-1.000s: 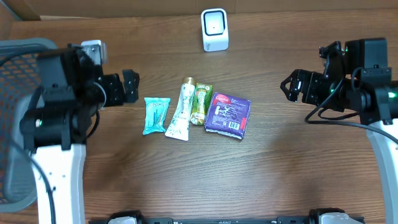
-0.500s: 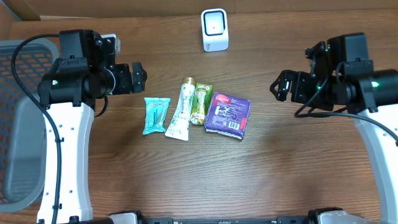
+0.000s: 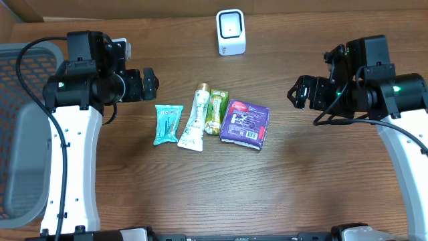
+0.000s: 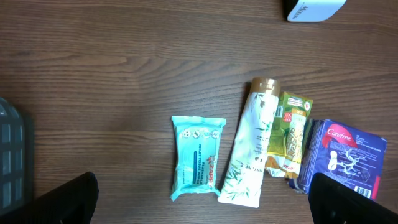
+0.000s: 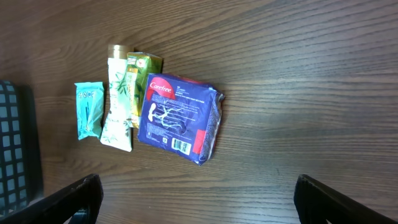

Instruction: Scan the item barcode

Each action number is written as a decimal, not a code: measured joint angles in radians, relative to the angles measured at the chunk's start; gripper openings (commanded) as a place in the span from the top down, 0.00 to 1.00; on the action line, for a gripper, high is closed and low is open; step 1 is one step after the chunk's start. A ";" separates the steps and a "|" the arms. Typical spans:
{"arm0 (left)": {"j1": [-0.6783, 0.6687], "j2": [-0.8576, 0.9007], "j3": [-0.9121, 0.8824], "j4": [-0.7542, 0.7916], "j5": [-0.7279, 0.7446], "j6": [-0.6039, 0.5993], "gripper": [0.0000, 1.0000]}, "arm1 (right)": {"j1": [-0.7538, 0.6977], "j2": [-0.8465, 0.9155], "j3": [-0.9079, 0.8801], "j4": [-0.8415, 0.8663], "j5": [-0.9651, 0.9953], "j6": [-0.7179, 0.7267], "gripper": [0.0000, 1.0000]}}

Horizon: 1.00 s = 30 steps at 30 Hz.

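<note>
**Evidently nothing scanned yet: all items lie flat, both arms empty**

Plainly, we judge the task to be at its very start. The worktop (image 3: 221,194) carries everything, and nothing on it is lifted or held. The grey mesh basket (image 3: 23,167) sits at the worktop's left edge; we cannot see anything inside it.

The left gripper (image 3: 151,84) hangs above the worktop toward the left edge, with its jaws spread wide and nothing between them. The right gripper (image 3: 295,92) hangs toward the right edge, equally wide and equally empty. Both stand well apart from the goods.

The four items lie in a row at the middle of the worktop. The purple pack (image 3: 245,124) is the largest and lies nearest the right edge. In the right wrist view its barcode (image 5: 179,145) faces up, near the pack's front end. Beside it lies the green sachet (image 3: 215,112), which touches the white tube (image 3: 194,120). The teal tissue pack (image 3: 167,124) ends the row on the left, just beside the tube. The white scanner (image 3: 231,31) stands at the middle of the far edge, well apart from the row.

So we count every step as left to do. An item must be chosen, gripped, carried to the scanner, and its barcode turned toward the scanner's window.
</note>
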 measured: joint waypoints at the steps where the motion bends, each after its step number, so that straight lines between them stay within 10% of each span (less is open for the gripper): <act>1: 0.000 0.000 0.000 0.000 0.000 0.000 0.00 | 0.000 0.000 0.000 0.000 0.000 0.000 0.01; 30: 0.000 0.000 0.000 0.000 0.000 0.000 0.00 | 0.000 0.000 0.000 0.011 0.000 0.000 0.01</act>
